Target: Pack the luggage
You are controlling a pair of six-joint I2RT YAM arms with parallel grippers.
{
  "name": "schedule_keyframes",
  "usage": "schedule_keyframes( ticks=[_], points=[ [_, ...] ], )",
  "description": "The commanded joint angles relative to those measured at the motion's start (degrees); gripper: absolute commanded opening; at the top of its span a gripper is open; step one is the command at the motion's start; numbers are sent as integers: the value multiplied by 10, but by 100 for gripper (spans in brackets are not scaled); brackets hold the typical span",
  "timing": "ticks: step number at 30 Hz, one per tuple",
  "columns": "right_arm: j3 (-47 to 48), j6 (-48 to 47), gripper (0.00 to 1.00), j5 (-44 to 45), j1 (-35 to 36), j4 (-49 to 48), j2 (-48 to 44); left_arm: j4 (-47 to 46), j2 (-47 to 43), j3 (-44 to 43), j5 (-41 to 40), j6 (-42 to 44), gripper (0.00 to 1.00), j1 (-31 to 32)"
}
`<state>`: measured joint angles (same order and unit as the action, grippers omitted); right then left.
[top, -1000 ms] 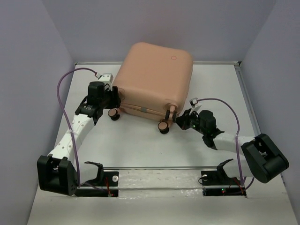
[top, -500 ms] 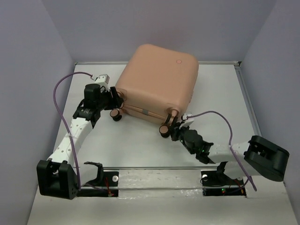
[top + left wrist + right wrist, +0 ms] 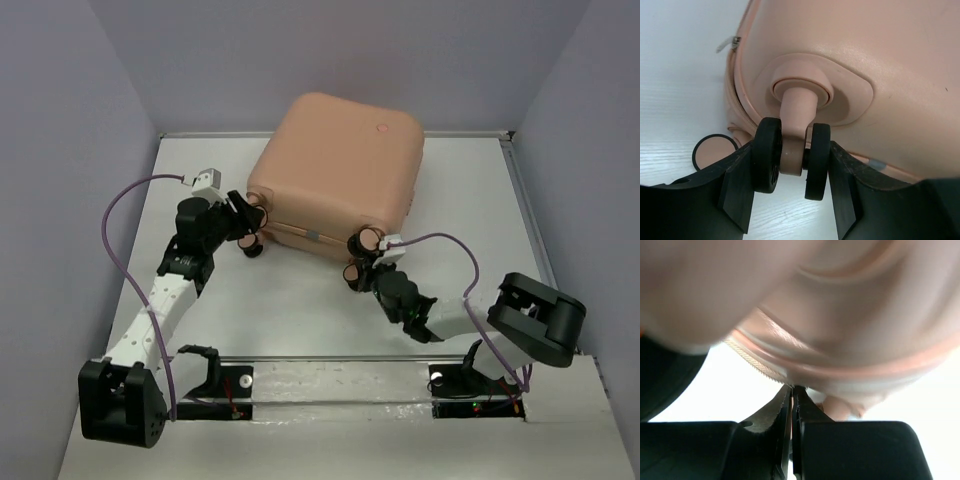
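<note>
Two pincers are on the luggage (image 3: 340,170) now. It's still in about the same spot on the bench. The left pincer (image 3: 791,167) is clamped on a caster wheel (image 3: 767,160), and the right pincer (image 3: 791,390), pressed together, has slid in under the zip seam (image 3: 752,362). We reckon they're just repositioning it.

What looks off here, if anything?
The luggage lies closed and skewed on the table. The left gripper clamps a caster wheel, not the shell. The right gripper, shut, has its tips at the zipper seam.

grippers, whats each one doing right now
Left gripper: closed on a wheel of the suitcase.
Right gripper: closed, tips at the suitcase, nothing seen held.
</note>
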<state>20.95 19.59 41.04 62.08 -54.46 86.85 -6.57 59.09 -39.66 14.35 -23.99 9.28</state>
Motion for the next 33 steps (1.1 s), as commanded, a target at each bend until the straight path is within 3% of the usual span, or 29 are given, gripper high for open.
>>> schedule_keyframes(
  ticks=[1,6,8,14,19,23,28,33],
  points=[
    [67,-33,7,-231,-139,11,-67,-49,-73,34,108,-74,6,56],
    [100,-22,7,-253,-117,38,-28,-100,-65,64,101,-112,6,119],
    [108,-12,7,-227,-81,24,18,-140,-59,68,99,-139,6,136],
    [209,-5,7,-256,38,1,205,-205,-49,52,96,-188,6,180],
    [219,-15,7,-316,38,3,185,-214,-57,32,108,-197,6,181],
    [199,15,7,-427,38,-50,163,-212,-55,12,106,-198,6,181],
    [132,33,7,-442,38,-93,119,-230,-34,-14,104,-220,6,181],
    [152,70,7,-505,44,-172,152,-274,-8,-48,110,-260,6,181]
  ],
)
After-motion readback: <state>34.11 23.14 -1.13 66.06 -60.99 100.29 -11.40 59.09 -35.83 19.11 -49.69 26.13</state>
